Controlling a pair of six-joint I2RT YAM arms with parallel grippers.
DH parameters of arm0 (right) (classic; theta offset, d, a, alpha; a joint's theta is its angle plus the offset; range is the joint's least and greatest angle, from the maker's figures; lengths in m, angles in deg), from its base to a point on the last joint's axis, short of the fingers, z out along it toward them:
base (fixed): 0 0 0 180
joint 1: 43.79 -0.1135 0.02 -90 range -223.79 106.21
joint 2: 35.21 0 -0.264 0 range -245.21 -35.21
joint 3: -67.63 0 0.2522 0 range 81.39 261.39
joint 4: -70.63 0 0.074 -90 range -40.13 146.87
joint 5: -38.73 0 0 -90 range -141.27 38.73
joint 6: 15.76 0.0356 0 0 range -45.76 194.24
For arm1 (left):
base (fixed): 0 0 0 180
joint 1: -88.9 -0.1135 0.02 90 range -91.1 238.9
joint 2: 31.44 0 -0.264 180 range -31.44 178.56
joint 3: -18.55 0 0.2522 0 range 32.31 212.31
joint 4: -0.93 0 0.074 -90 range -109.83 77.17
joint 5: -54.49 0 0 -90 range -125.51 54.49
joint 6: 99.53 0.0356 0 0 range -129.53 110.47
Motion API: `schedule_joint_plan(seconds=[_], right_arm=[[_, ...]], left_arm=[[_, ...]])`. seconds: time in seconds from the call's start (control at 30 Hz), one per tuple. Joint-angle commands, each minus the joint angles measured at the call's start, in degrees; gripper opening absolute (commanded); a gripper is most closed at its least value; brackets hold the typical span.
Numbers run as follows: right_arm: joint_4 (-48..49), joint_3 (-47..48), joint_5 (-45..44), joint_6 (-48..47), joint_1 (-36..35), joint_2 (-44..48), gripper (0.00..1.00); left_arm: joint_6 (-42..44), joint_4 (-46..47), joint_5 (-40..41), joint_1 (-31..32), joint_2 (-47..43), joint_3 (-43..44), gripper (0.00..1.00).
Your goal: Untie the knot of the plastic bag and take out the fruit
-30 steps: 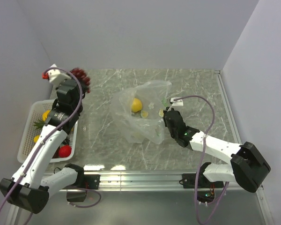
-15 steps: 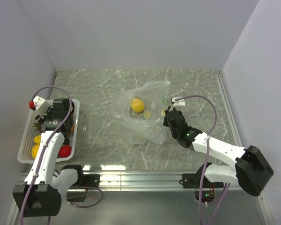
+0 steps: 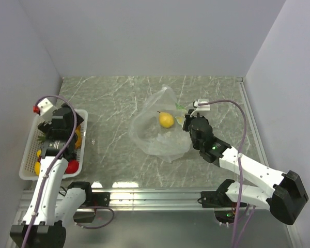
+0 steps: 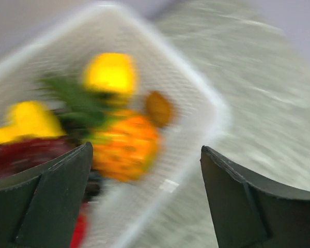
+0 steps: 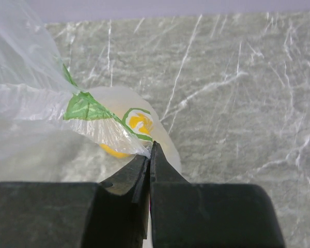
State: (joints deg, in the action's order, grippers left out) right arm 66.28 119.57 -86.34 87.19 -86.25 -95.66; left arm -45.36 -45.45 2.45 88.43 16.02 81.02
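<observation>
The clear plastic bag (image 3: 156, 135) lies mid-table with a large yellow fruit (image 3: 166, 119) inside. My right gripper (image 3: 188, 124) is shut on the bag's printed edge (image 5: 106, 124), with the fingertips (image 5: 151, 147) pinching the film and lifting it. The knot is not in view. My left gripper (image 3: 50, 132) hangs over the white basket (image 3: 25, 164), jaws wide open and empty (image 4: 146, 155). Beneath it, blurred, lie the orange pineapple (image 4: 126, 144), a brownish-orange fruit (image 4: 159, 107), yellow fruits (image 4: 111, 72) and the dark purple grape bunch (image 4: 20, 155).
A small red fruit (image 3: 71, 166) sits at the basket's near right corner. The basket rim (image 4: 217, 111) borders grey marble table. Walls close in the table on the left, back and right. A rail runs along the near edge.
My left arm came down from the back left with the grape bunch to the basket, and its jaws opened. My right gripper pulled the bag edge up, shifting the yellow fruit right.
</observation>
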Motion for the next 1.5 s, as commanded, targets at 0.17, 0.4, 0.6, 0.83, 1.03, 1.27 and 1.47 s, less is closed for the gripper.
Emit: schedule_joint_plan(seconds=[0.17, 0.4, 0.6, 0.83, 1.03, 1.27, 1.47], right_arm=[[3.9, -1.3, -2.4, -1.8, -3.1, 1.5, 0.0], [9.8, -4.2, -3.3, -6.6, -4.2, 4.5, 0.0], [9.5, -6.2, -2.7, -3.1, -4.6, 3.6, 0.0], [9.1, -9.3, -4.0, 1.8, -4.5, 4.0, 0.0], [6.8, -10.8, -4.7, 7.3, -4.5, 3.6, 0.0], [5.1, -12.9, -1.1, 12.6, -4.4, 3.9, 0.0], [4.3, -14.3, 3.6, 17.9, -4.4, 3.4, 0.0]], left_arm=[[1.2, 13.5, -26.9, 20.2, -3.9, 4.8, 0.91], [0.7, 22.5, -34.1, 39.6, 3.1, 9.2, 0.84], [3.1, 24.3, -24.5, 52.4, 16.7, 15.9, 0.76], [0.4, 28.2, -24.6, 53.2, 29.7, 17.3, 0.66], [-1.2, 30.7, -19.9, 53.4, 40.7, 18.2, 0.75], [6.1, 41.6, -14.5, 53.4, 51.1, 18.5, 0.91], [4.6, 50.3, -8.9, 53.4, 58.2, 19.6, 0.99]])
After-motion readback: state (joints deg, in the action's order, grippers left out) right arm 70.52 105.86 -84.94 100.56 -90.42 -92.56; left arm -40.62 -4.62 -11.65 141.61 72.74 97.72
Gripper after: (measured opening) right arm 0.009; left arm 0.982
